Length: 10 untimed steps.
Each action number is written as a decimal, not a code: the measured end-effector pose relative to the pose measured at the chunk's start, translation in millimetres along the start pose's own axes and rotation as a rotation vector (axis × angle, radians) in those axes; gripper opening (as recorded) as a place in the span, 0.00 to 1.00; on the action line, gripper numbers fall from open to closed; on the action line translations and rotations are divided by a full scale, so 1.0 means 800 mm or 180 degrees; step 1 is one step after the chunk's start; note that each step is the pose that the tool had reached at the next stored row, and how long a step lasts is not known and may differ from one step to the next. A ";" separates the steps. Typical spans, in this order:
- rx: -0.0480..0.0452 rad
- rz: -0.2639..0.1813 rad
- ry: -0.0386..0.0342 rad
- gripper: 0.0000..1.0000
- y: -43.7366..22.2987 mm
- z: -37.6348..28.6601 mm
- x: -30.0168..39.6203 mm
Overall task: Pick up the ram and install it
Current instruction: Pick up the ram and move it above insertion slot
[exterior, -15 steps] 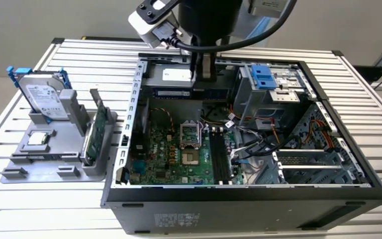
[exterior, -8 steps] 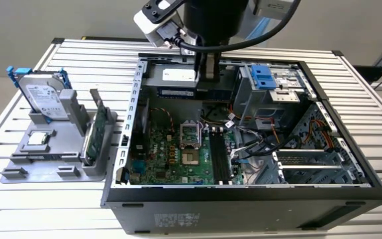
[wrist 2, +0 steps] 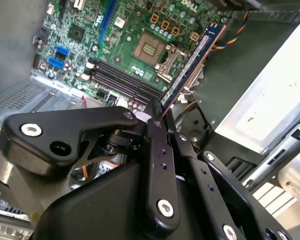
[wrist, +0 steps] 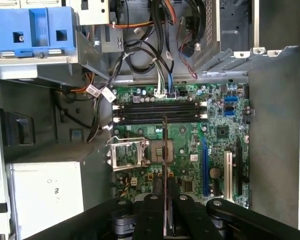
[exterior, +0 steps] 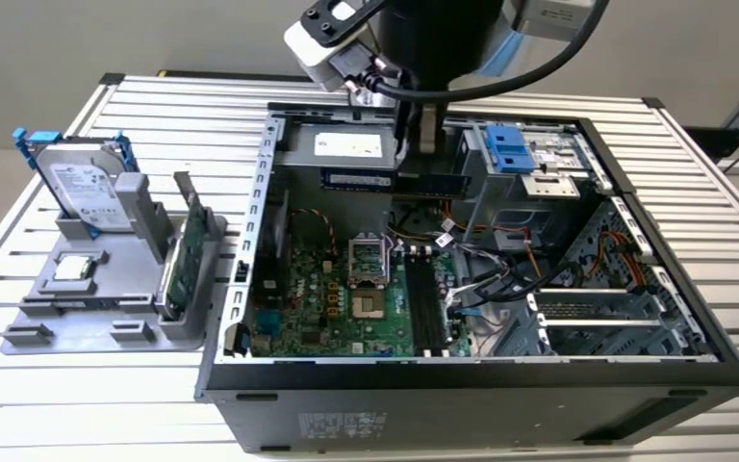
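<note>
Second wrist view: hand (wrist 2: 159,116) clenched on the ram (wrist 2: 192,65), which is pinched between matte black fingers. The ram is a thin, flat, dark stick with a row of black chips and a coppery contact edge. Exterior view: it stands on edge, long axis level, crosswise to the black slots (exterior: 423,303). It hangs inside the open metal case (exterior: 261,241), with the green motherboard (exterior: 318,308) below the hand, apart.

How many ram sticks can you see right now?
1: the ram, clamped in the tool above the motherboard. Others may be hidden from view.
</note>
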<state>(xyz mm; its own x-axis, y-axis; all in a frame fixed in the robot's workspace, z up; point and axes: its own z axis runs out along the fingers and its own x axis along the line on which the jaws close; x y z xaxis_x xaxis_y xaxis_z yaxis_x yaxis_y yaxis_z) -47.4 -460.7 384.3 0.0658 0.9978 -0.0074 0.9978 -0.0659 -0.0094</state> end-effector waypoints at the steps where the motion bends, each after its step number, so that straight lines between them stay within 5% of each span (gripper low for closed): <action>1: 0.0000 0.0000 0.0000 0.00 0.0017 0.0001 0.0001; 10: 0.0000 0.0000 0.0000 0.00 0.0224 0.0005 0.0015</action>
<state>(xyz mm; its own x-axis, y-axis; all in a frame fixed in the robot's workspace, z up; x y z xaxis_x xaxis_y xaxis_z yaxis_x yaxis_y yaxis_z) -29.5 -460.7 383.7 0.0659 0.9978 -0.0074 0.9978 -0.0659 -0.0094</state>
